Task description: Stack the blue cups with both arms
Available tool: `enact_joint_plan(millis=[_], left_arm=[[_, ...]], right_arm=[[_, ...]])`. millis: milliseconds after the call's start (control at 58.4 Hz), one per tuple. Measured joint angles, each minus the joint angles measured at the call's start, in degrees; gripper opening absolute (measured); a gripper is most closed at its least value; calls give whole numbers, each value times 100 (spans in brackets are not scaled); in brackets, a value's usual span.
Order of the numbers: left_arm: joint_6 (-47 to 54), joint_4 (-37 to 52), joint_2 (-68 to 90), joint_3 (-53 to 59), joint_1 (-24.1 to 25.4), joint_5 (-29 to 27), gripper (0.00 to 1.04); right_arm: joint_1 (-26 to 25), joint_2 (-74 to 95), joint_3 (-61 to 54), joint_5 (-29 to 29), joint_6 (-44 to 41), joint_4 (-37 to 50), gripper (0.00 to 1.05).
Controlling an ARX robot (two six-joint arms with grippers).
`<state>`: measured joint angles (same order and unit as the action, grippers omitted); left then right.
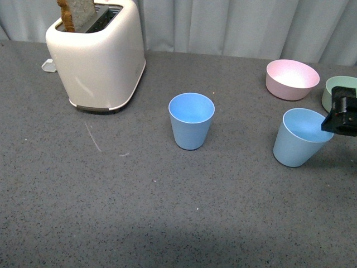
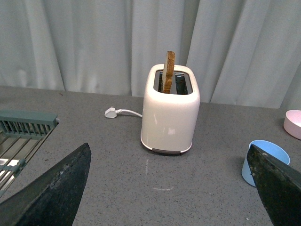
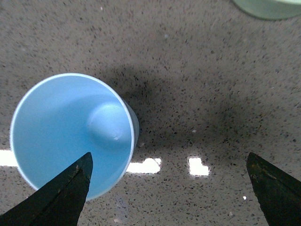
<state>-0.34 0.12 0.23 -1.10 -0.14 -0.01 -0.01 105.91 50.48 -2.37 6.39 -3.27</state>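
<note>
One blue cup [image 1: 191, 120] stands upright mid-table. A second blue cup [image 1: 298, 145] sits to the right and appears tilted, its mouth toward my right gripper [image 1: 341, 117], which hovers open at its rim by the frame's edge. The right wrist view looks down into this cup [image 3: 70, 136]; my open right gripper [image 3: 169, 188] is mostly beside it, one finger [image 3: 61, 195] over its rim. My left gripper [image 2: 171, 197] is open above bare table, with a blue cup [image 2: 263, 162] partly hidden behind one finger [image 2: 277, 188]. The left arm does not show in the front view.
A white toaster [image 1: 100, 53] holding toast stands at the back left. A pink bowl [image 1: 292, 78] and a green bowl [image 1: 337, 89] sit at the back right. The left wrist view shows a green dish rack [image 2: 23, 136] and the toaster's plug [image 2: 111, 112].
</note>
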Motion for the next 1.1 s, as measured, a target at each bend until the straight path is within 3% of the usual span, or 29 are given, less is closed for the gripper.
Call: enact_joint_plan(millis=[120, 223, 325, 736, 1096], left_arm=[[0, 0, 0, 0, 0, 2, 98], [0, 0, 0, 0, 0, 2, 98], [0, 0, 0, 0, 0, 2, 98], [2, 0, 0, 0, 0, 0, 98], [2, 0, 0, 0, 0, 2, 98]], right_arm=[[94, 426, 273, 52, 157, -90, 95], [168, 691, 472, 125, 289, -90, 80], [251, 772, 557, 101, 452, -94, 59], [387, 802, 481, 94, 715, 42, 1], [737, 11, 544, -953, 1123, -273, 1]])
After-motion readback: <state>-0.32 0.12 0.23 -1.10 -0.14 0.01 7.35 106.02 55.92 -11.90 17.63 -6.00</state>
